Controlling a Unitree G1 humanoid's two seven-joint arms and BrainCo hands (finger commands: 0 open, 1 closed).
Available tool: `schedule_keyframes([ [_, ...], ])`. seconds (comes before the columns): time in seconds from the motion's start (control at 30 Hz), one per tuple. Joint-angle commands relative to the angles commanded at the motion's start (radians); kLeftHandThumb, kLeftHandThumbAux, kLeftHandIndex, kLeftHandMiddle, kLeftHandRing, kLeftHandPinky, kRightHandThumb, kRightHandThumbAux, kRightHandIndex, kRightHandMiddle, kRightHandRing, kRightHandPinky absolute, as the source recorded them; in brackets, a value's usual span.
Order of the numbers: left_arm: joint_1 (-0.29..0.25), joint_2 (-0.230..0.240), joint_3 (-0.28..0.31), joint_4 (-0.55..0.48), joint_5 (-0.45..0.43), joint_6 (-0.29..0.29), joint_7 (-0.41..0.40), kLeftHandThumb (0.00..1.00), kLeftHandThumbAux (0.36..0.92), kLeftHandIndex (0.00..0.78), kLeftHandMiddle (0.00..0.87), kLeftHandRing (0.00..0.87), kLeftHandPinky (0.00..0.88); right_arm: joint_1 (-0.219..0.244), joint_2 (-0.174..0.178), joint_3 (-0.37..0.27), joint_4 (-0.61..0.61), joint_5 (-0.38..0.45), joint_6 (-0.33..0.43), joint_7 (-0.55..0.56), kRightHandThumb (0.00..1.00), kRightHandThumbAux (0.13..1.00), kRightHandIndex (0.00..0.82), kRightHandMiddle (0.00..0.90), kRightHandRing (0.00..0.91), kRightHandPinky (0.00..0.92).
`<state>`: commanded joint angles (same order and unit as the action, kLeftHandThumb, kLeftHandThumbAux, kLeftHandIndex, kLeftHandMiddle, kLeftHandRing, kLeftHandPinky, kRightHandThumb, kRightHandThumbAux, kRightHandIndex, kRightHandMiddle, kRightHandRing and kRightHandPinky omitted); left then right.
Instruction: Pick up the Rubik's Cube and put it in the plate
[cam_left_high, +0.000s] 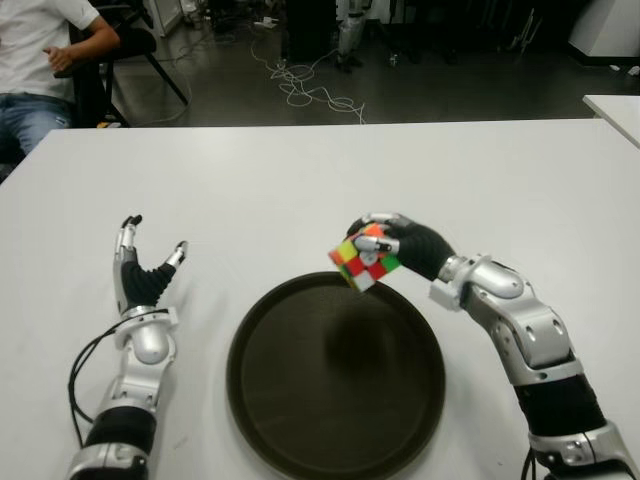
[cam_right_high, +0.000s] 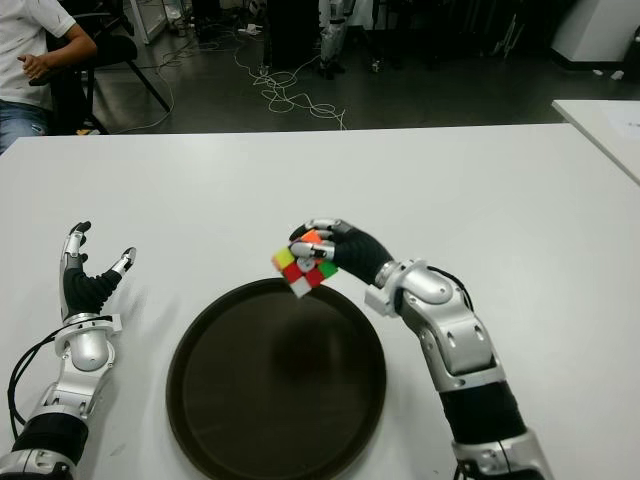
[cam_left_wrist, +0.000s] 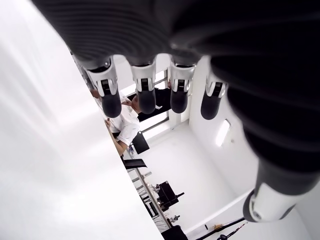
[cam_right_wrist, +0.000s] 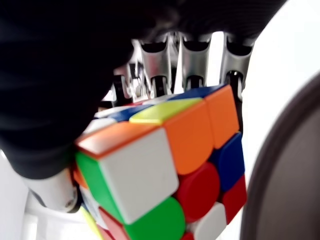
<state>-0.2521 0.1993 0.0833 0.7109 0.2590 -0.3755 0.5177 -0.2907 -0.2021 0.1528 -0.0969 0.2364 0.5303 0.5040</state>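
My right hand (cam_left_high: 385, 243) is shut on the Rubik's Cube (cam_left_high: 362, 261), a small cube with red, green, yellow, orange and white tiles. It holds the cube tilted in the air just over the far rim of the round dark brown plate (cam_left_high: 300, 420). Close up, the cube (cam_right_wrist: 165, 165) sits between the thumb and the curled fingers (cam_right_wrist: 192, 60). The plate lies on the white table (cam_left_high: 300, 190) in front of me. My left hand (cam_left_high: 140, 270) shows to the left of the plate with straight, spread fingers (cam_left_wrist: 145, 92), holding nothing.
A person in a white shirt (cam_left_high: 35, 50) sits on a chair beyond the table's far left corner. Cables (cam_left_high: 310, 90) lie on the dark floor behind the table. Another white table's corner (cam_left_high: 615, 110) shows at the far right.
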Motion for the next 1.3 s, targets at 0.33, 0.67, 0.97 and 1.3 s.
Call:
schedule_keyframes([
  [0.33, 0.002, -0.003, 0.001, -0.006, 0.004, 0.010, 0.009, 0.000, 0.674, 0.025, 0.039, 0.030, 0.047, -0.006, -0.024, 0.030, -0.015, 0.011, 0.009, 0.044, 0.714, 0.717, 0.439, 0.814, 0.837, 0.837],
  [0.67, 0.007, -0.007, 0.002, -0.021, 0.004, 0.025, 0.013, 0.000, 0.699, 0.037, 0.052, 0.030, 0.027, -0.012, -0.037, 0.040, -0.017, 0.013, 0.016, 0.090, 0.711, 0.719, 0.439, 0.805, 0.835, 0.840],
  [0.97, 0.001, -0.003, 0.005, -0.003, 0.000, 0.021, 0.014, 0.000, 0.703, 0.042, 0.058, 0.043, 0.045, -0.010, -0.041, 0.037, -0.042, 0.035, 0.050, 0.113, 0.707, 0.721, 0.438, 0.798, 0.825, 0.830],
  [1.3, -0.001, -0.004, 0.006, 0.010, -0.003, 0.012, 0.017, 0.000, 0.714, 0.041, 0.072, 0.060, 0.048, 0.016, -0.050, 0.040, -0.084, 0.045, 0.030, 0.135, 0.707, 0.722, 0.437, 0.804, 0.832, 0.839],
])
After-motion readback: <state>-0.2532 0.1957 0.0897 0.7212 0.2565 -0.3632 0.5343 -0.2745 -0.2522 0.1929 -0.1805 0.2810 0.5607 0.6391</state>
